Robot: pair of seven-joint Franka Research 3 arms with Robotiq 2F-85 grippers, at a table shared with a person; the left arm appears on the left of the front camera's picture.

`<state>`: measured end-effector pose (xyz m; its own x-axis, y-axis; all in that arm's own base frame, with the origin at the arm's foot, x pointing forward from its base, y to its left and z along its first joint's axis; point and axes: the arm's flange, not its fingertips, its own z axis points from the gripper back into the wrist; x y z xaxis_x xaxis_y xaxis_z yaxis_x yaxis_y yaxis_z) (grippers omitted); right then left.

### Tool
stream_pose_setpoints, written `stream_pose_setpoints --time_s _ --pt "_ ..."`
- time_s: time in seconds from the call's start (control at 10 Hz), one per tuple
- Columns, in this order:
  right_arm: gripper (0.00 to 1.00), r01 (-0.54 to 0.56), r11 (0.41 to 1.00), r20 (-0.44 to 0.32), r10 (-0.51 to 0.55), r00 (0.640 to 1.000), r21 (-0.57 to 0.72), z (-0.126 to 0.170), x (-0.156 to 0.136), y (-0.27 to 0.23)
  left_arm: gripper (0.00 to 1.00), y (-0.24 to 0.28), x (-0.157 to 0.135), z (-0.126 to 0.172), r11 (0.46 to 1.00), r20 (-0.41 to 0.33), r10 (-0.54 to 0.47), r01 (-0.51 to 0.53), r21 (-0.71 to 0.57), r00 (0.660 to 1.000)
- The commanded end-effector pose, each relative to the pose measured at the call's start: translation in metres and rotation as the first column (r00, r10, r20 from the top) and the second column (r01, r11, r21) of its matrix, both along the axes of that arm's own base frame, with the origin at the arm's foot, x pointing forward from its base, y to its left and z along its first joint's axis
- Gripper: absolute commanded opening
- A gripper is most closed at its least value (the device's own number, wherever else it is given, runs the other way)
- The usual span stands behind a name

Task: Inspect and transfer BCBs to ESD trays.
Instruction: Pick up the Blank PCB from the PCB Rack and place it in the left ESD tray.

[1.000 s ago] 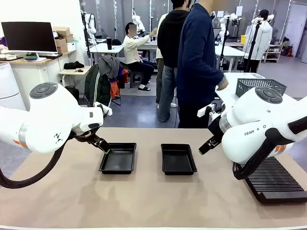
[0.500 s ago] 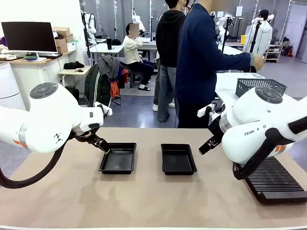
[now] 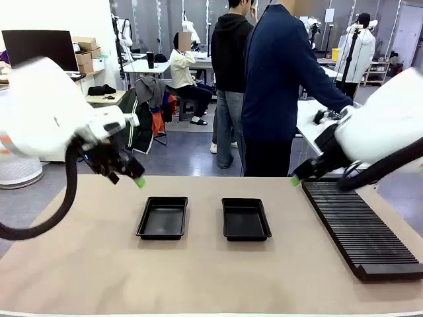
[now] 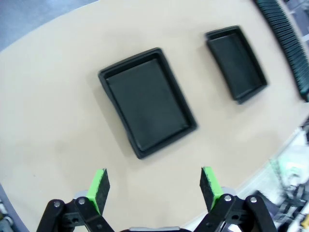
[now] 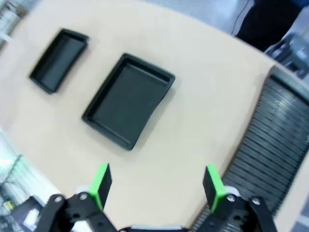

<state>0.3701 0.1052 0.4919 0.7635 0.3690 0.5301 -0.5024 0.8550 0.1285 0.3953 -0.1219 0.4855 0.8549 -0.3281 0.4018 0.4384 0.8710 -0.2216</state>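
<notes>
Looking across the surface [image 3: 198, 277], the two ESD trays sit side by side in the middle, close together but not touching. The left tray [image 3: 162, 217] is on the left arm's side and the right tray [image 3: 246, 218] is next to it.

The left gripper [image 3: 139, 181] hangs in the air above the surface, off the left tray's far-left corner and clear of it. From its own wrist camera that tray [image 4: 147, 108] lies just ahead of the green fingertips [image 4: 100, 186], with the other tray further off. The jaws are spread as wide as they go, with nothing between them and nothing touching them.

The right gripper [image 3: 295, 179] is up over the far end of the long black ribbed rack [image 3: 360, 228], well apart from the right tray. In its wrist view that tray [image 5: 128, 106] lies ahead of the fingers and the rack runs along the right. It's the same story there: jaws fully spread, holding nothing.

Both trays are flat on the surface, open side up, with only plain black inside. Their long axes are parallel and run from the robot's side toward the person [image 3: 281, 86] in a dark blue top at the far edge. The rack's long axis goes roughly the same way.
</notes>
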Motion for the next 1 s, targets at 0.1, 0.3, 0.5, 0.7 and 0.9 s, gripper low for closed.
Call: stream_pose_setpoints --time_s 0.1,0.3,0.5,0.7,0.9 --pt "1.0 0.021 0.985 -0.119 -0.001 0.993 0.173 0.072 -0.016 -0.057 1.0 0.043 0.011 0.07 0.982 -0.094 0.116 -0.129 -0.139 0.989" --pt "1.0 0.033 0.97 -0.173 0.009 0.985 0.239 0.108 -0.033 -0.095 1.0 0.064 0.001 0.108 0.968 -0.145 0.142 -0.168 -0.185 0.979" --pt "1.0 0.056 0.959 -0.202 0.002 0.979 0.279 0.135 -0.042 -0.122 1.0 0.085 -0.002 0.13 0.942 -0.192 0.183 -0.228 -0.248 0.964" --pt "1.0 0.059 0.958 -0.259 0.016 0.966 0.281 0.152 -0.051 -0.146 1.0 0.098 -0.015 0.153 0.922 -0.211 0.22 -0.273 -0.273 0.953" --pt "1.0 0.104 0.951 -0.253 -0.028 0.967 0.291 0.172 -0.06 -0.172 1.0 0.109 -0.023 0.186 0.917 -0.179 0.241 -0.285 -0.28 0.954"
